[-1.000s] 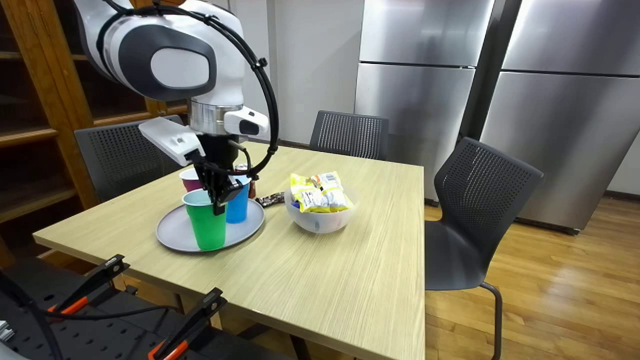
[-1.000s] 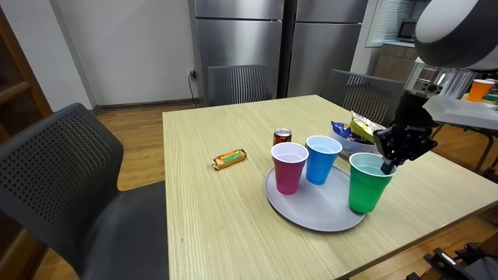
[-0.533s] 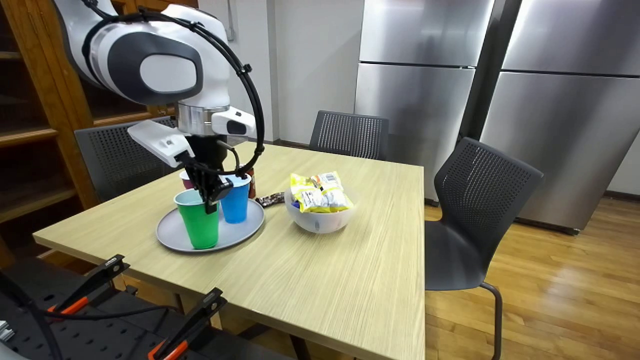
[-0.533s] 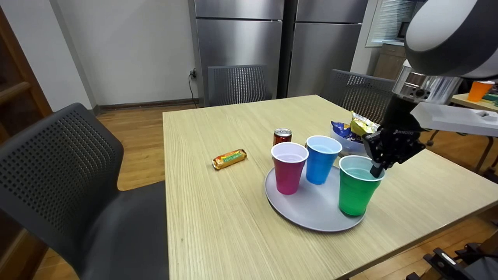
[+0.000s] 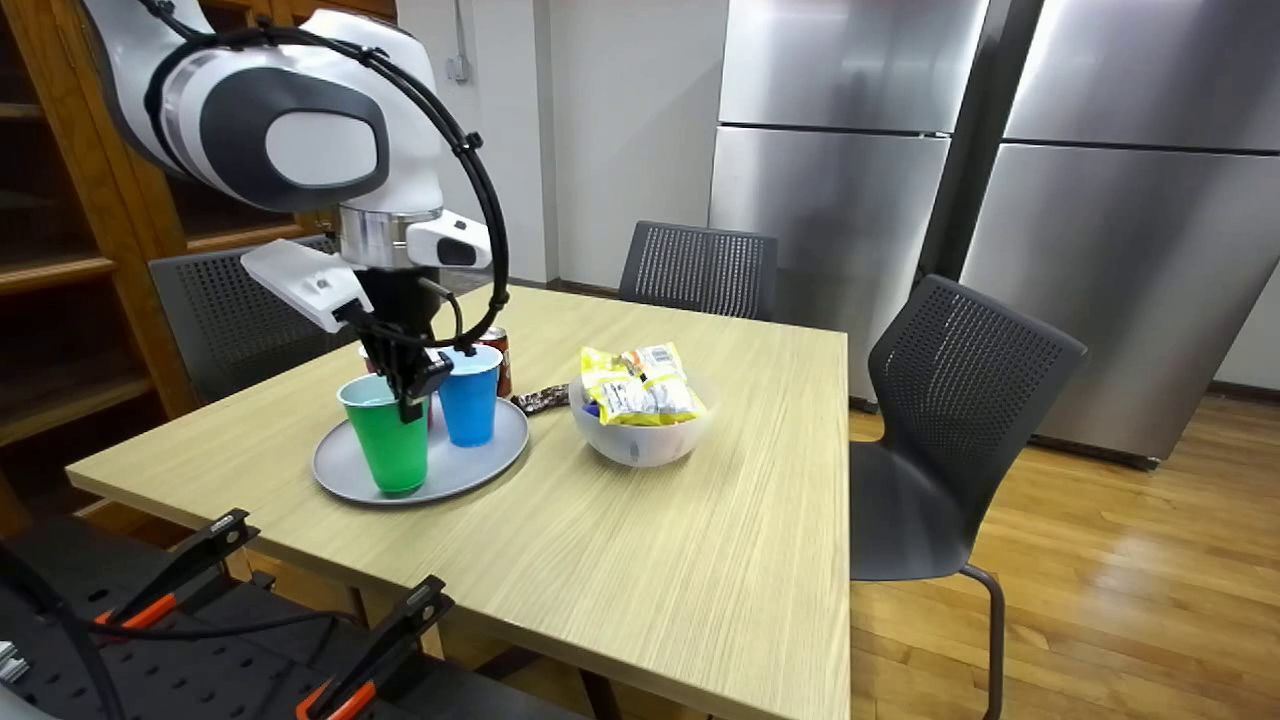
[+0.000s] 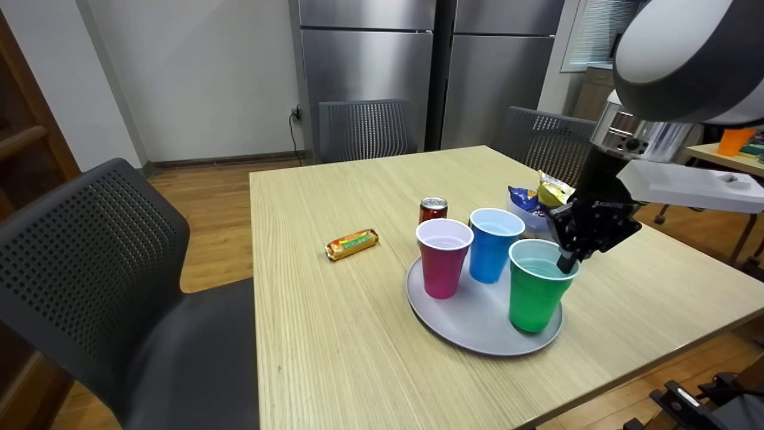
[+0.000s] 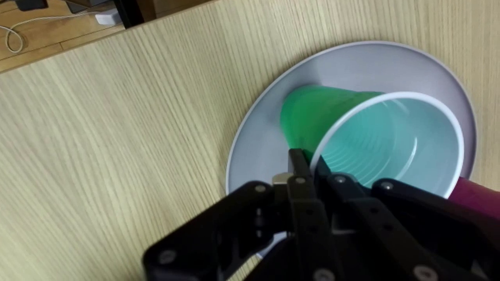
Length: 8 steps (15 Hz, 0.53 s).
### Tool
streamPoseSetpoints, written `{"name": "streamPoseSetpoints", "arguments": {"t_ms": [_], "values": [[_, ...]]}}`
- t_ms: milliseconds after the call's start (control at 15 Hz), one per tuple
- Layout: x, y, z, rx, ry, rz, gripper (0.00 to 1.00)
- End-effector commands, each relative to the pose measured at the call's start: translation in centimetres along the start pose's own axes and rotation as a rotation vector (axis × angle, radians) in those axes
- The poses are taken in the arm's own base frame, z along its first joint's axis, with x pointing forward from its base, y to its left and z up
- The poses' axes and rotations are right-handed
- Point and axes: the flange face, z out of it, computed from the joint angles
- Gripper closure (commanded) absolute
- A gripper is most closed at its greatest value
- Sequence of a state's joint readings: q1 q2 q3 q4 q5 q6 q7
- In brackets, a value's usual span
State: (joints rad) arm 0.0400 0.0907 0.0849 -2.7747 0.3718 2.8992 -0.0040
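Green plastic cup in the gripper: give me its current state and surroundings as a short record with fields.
Held: green plastic cup, mouth up, looking slightly tilted
Gripper: shut on the cup's rim, one finger outside, one inside
Below: round grey plate; whether the cup's base touches it, cannot tell
On plate: magenta plastic cup and blue plastic cup, upright
On pale wooden table: red metal can, gold-wrapped snack bar, translucent plastic bowl holding snack bags

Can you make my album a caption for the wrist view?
Gripper pinches a green cup by its rim over a gray plate, a magenta cup peeking in.
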Motion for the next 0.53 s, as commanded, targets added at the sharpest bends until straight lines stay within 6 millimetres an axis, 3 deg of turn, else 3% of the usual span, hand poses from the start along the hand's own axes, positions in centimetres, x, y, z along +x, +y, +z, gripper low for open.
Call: {"name": "streamPoseSetpoints", "arguments": {"t_ms": [0, 467], "values": [[0.20, -1.12, -0.08, 0.011, 0.022, 0.024, 0.99], [0.83, -2.09, 0.32, 0.022, 0.027, 0.022, 0.99]]}}
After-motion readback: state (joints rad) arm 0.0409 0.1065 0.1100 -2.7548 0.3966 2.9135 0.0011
